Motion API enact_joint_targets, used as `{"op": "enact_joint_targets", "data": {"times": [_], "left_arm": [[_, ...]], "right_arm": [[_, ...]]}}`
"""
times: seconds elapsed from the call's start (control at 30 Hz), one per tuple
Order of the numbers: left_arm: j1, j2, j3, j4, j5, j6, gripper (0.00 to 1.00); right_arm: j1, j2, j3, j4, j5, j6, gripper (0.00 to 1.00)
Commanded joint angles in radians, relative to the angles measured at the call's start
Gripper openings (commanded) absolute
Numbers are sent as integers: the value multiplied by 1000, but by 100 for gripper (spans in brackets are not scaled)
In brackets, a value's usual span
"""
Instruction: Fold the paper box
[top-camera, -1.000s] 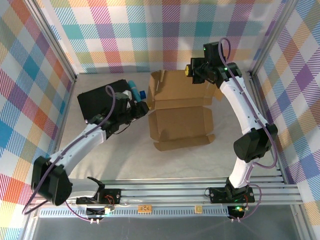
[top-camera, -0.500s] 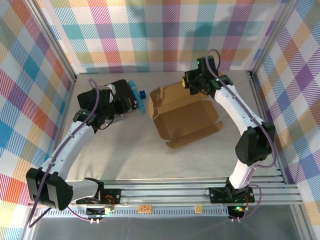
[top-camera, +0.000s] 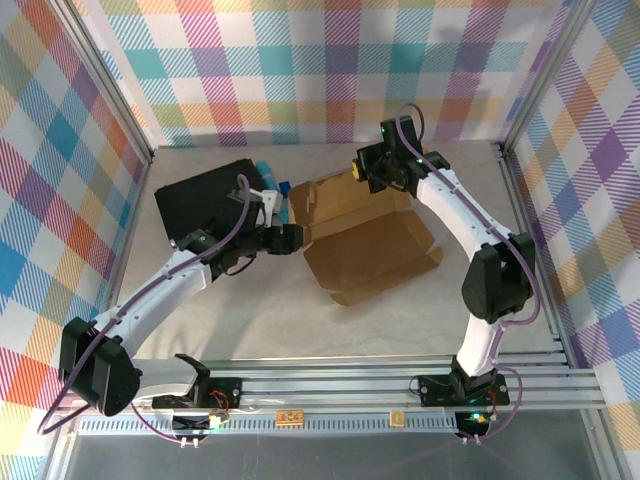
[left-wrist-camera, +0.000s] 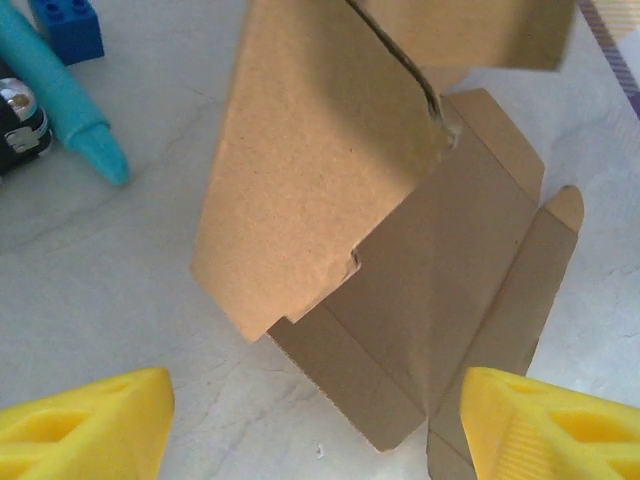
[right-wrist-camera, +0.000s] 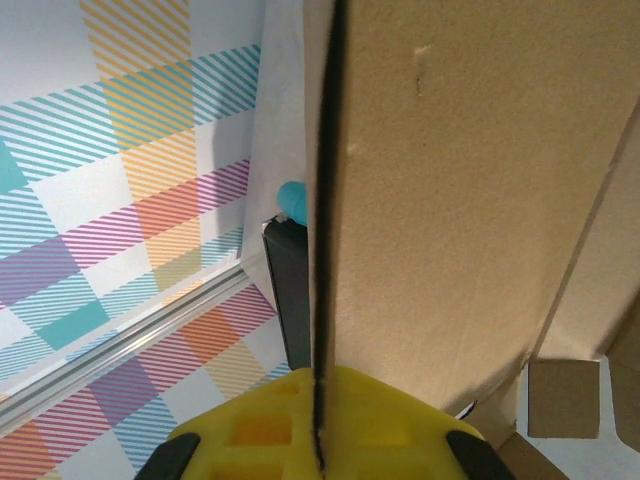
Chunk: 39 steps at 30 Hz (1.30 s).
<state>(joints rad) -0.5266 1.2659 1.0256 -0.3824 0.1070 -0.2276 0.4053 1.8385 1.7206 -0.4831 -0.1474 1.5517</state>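
Observation:
The brown paper box (top-camera: 375, 240) lies partly unfolded mid-table, its back panel lifted upright. My right gripper (top-camera: 373, 172) is shut on the top edge of that panel; in the right wrist view the yellow fingers (right-wrist-camera: 250, 430) pinch the thin cardboard edge (right-wrist-camera: 325, 200) at the right gripper (right-wrist-camera: 320, 430). My left gripper (top-camera: 291, 238) hovers at the box's left side, open and empty. In the left wrist view its yellow fingertips (left-wrist-camera: 85, 420) stand wide apart around the left gripper (left-wrist-camera: 315, 430), above the box's raised side flap (left-wrist-camera: 310, 190) and floor panel (left-wrist-camera: 440, 290).
A black case (top-camera: 200, 205) lies at the back left, with a teal pen (top-camera: 268, 176) and a small blue brick (top-camera: 285, 187) beside it. Checkered walls and metal frame rails (top-camera: 525, 220) close in the table on three sides.
My left gripper swung away over the black case, then came back to the box's left flap and opened wider. My right gripper shifted left with the panel, turning the box.

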Motion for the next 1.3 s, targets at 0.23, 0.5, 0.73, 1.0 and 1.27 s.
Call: {"op": "enact_joint_targets", "data": {"times": [0.23, 0.5, 0.73, 1.0, 1.27], "left_arm": [[-68, 150, 141, -54, -359, 65, 95], [-126, 306, 242, -79, -487, 26, 39], [-164, 404, 336, -241, -801, -161, 0], [-171, 483, 357, -317, -845, -406, 0], [-166, 314, 233, -146, -619, -377, 68]], "right_arm": [[14, 41, 65, -18, -20, 30, 0], [29, 26, 24, 33, 1, 37, 0], [78, -71, -190, 292, 109, 71, 0], [152, -87, -326, 506, 196, 122, 0], [153, -102, -479, 695, 198, 70, 0]]}}
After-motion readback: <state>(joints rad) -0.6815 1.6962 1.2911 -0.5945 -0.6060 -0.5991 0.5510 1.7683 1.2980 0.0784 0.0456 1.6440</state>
